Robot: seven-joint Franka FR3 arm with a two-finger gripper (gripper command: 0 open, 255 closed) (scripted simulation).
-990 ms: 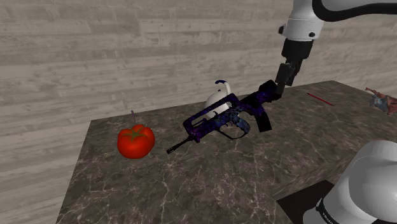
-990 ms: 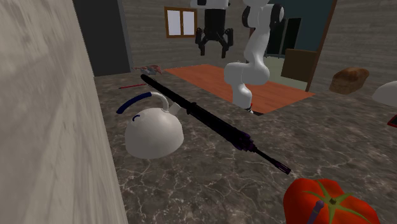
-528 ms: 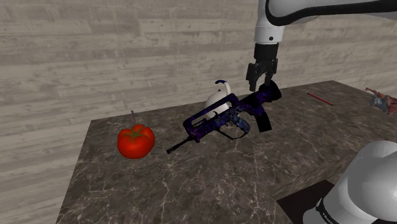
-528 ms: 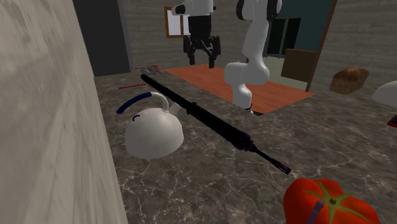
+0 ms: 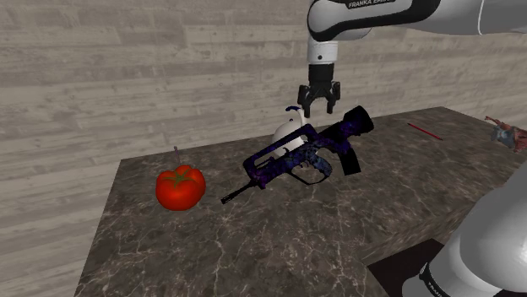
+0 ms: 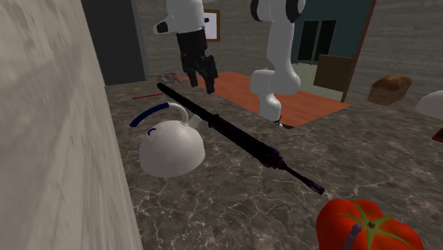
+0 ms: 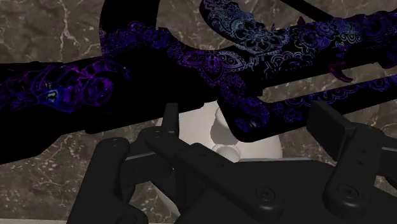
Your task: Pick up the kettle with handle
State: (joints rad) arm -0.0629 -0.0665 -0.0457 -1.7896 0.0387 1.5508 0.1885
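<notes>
Shoulder view: our gripper (image 5: 320, 104) hangs spread open, empty, just above the white kettle (image 5: 285, 132), which sits on the marble counter (image 5: 253, 245) behind a purple rifle (image 5: 296, 157). Second exterior view: the kettle's blue handle (image 6: 152, 112) arcs over its top, apart from the gripper. Wrist view: the rifle lies across the kettle, just beyond our fingers (image 7: 170, 122). We judge we're in the approach; next, descend clear of the rifle and straddle the handle.

My arm (image 5: 397, 17) carries its maker's name in small capitals on the link at the top of the shoulder view, above my gripper (image 5: 320, 110). I read "FRANKA EMI"; the letters after that meet the picture's upper edge and I cannot make them out. I read no other writing.
</notes>
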